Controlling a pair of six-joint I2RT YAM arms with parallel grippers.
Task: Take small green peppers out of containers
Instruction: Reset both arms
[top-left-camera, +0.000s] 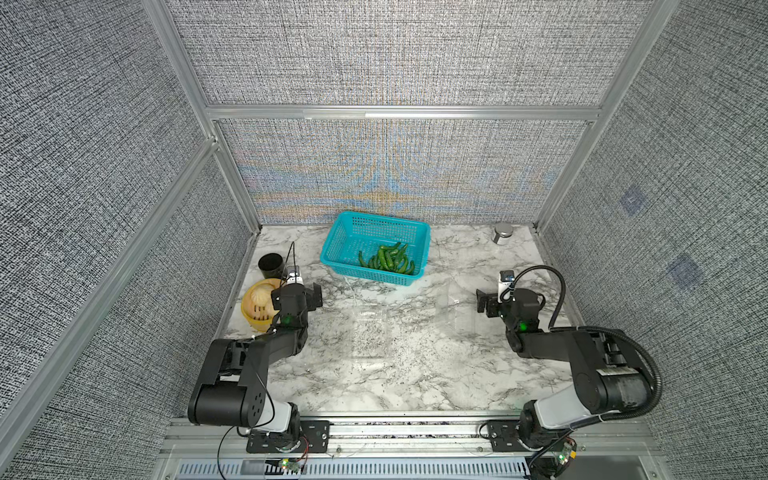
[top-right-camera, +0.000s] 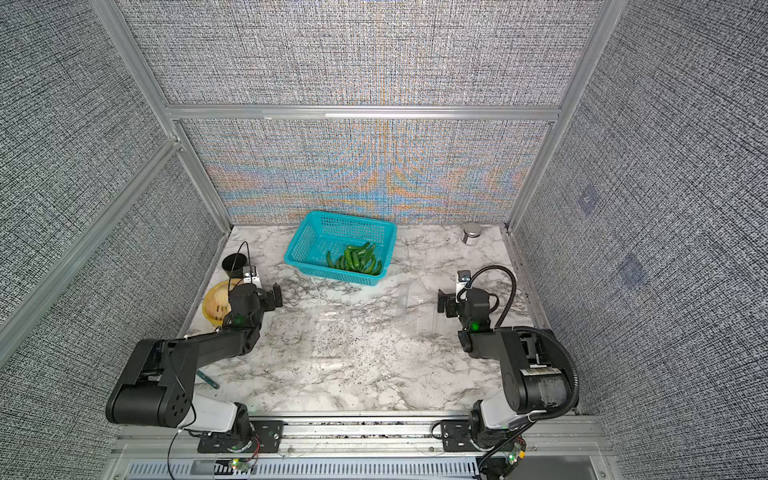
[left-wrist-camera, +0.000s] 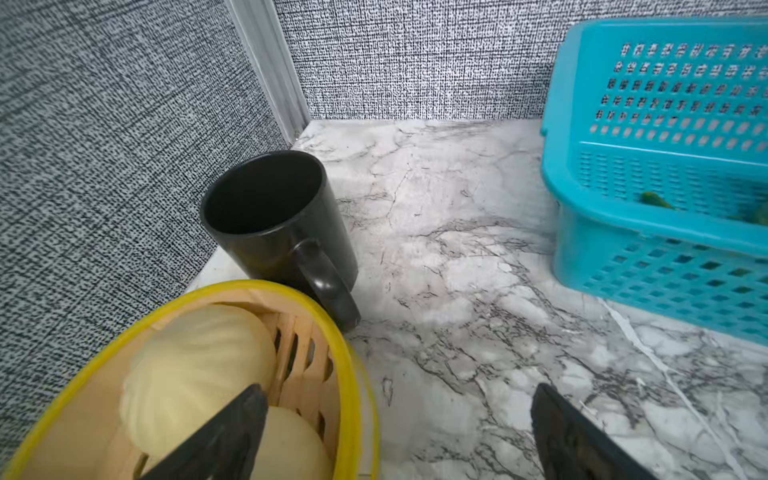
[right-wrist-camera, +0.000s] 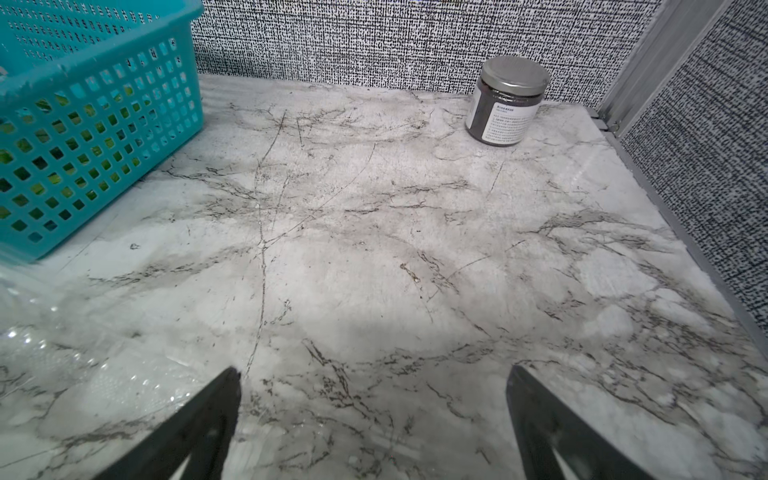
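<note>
Both top views: small green peppers (top-left-camera: 386, 258) whole; wrist views: glimpses.

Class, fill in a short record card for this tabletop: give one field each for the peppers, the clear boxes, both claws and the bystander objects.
Peppers: slim glossy dark-green chili peppers, piled in the teal perforated plastic basket
Containers: two clear thin plastic clamshell boxes, on the marble tabletop, no peppers seen inside
Left claw: open, empty
Right claw: open, empty
Bystanders: black mug, yellow round steamer with buns, silver-lidded dark jar
</note>
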